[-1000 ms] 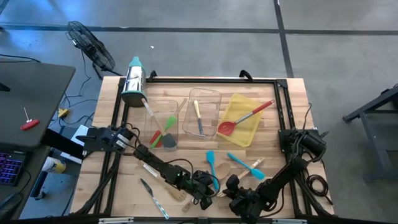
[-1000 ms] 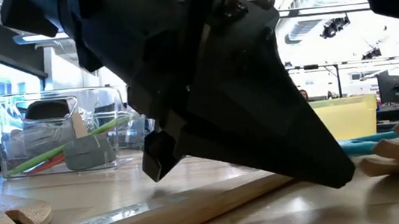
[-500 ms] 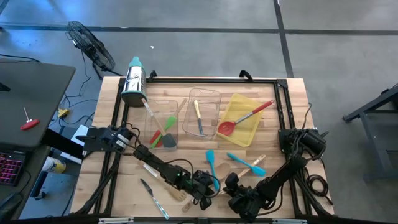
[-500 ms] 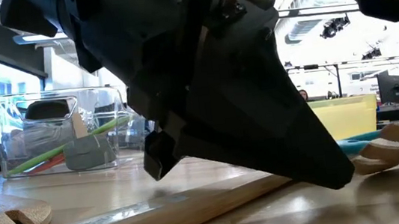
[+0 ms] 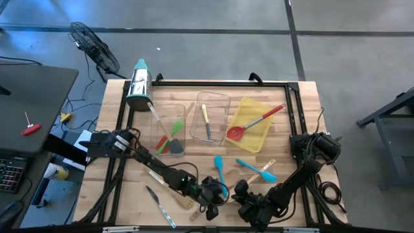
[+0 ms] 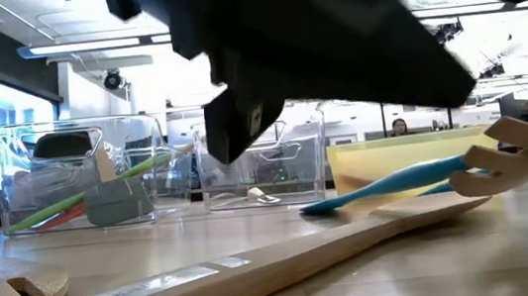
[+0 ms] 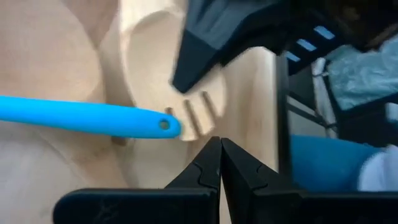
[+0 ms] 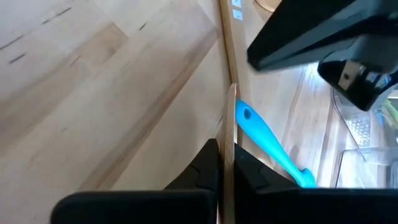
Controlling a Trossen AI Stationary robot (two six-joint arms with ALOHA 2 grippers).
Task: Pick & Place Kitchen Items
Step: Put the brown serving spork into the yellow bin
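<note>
While the left pincer [image 7: 219, 146] hangs clenched and empty, the right pincer [image 8: 226, 152] grips a wooden fork [image 6: 514, 151].

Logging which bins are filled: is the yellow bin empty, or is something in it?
Not empty. In the high view a red spoon lies across the yellow bin, bowl inside, handle over the rim.

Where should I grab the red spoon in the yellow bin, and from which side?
Probably by its handle's far end, from above. The red spoon lies slanted, bowl inside the yellow bin, handle sticking out past the rim, resting across the bin's wall.
</note>
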